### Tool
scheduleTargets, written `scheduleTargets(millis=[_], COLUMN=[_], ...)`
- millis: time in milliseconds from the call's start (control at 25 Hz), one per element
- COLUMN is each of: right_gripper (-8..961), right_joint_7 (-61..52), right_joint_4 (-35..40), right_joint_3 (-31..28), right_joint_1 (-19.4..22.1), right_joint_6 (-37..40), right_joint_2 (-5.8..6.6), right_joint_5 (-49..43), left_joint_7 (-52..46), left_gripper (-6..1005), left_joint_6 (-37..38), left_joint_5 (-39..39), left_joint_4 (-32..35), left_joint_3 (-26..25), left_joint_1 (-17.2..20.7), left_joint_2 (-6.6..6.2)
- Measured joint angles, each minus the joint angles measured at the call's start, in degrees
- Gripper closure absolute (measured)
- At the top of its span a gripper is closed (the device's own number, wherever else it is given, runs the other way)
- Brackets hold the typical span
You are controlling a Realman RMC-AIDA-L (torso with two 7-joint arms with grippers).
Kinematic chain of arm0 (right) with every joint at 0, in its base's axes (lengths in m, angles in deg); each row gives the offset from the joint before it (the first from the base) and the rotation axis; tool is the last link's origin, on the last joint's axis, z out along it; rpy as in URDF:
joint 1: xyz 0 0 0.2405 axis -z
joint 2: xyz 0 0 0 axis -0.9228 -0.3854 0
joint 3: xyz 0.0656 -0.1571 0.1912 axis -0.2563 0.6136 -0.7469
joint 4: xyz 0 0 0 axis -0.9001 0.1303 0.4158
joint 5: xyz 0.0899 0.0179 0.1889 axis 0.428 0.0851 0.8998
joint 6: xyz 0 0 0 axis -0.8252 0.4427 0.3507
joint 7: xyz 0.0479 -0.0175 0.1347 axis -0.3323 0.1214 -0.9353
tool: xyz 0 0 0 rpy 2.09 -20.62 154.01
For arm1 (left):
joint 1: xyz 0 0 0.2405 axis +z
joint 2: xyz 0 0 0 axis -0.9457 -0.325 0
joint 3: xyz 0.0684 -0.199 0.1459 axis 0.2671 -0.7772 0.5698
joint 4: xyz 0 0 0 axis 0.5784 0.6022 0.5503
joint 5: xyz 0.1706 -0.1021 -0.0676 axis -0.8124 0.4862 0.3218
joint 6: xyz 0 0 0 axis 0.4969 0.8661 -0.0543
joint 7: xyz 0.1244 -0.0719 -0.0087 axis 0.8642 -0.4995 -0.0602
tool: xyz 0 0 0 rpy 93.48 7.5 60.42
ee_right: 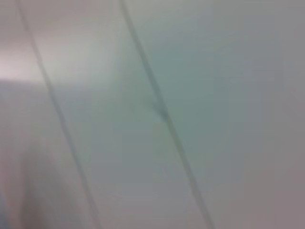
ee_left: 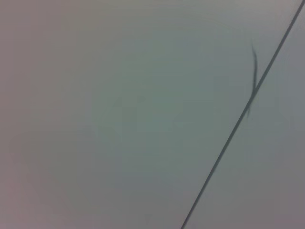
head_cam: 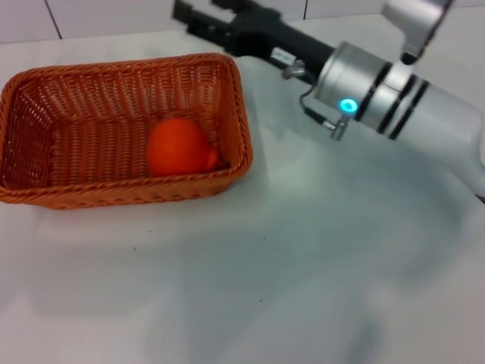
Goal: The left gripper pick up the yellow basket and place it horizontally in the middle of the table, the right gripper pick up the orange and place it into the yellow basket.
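The orange (head_cam: 178,146) is lying inside the basket (head_cam: 45,199), at the left of the frame on the tabletop (head_cam: 303,265). The right pincer (head_cam: 203,17) is hovering at the upper middle, beyond the basket, spread and holding nothing.

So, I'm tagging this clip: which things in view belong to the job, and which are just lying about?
Part of the job:
- yellow basket
- orange, lying inside the basket
- right gripper, beyond the basket's far right corner

Just there:
- table
- tiled wall behind it

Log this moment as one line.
orange: inside yellow basket | right gripper: beyond basket's far right corner, holding nothing | left gripper: out of view
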Motion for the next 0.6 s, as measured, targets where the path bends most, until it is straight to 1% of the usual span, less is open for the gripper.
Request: scheduleTargets(millis=[240,360,440,600], right_gripper=[4,4,4,4], right_joint_7=[15.62,20.9,23.72,25.58], right_joint_4=[-0.05,-0.69,-1.52,-4.9], right_joint_3=[-0.12,-1.26,-3.85,-9.16], right_joint_1=[7.2,10.76,12.99,14.99], right_joint_6=[3.49,4.86,5.2,5.53], right_joint_2=[0.23,0.44,0.47,0.53], right_joint_5=[12.46,17.2,18.54,18.76], left_joint_7=[3.16,4.73,5.68,8.54], left_gripper=[255,255,255,255], left_joint_6=[-0.01,-0.01,-0.08,-0.18], left_joint_5=[1.3,2.2,2.58,3.32], left_joint_4=[-1.83,-2.35,-2.66,-3.06], left_joint_3=[-0.28,-0.28,-0.29,-0.3], left_joint_1=[0.22,0.41,0.44,0.48], left_joint_2=[-0.13,-0.14,-0.15,-0.09])
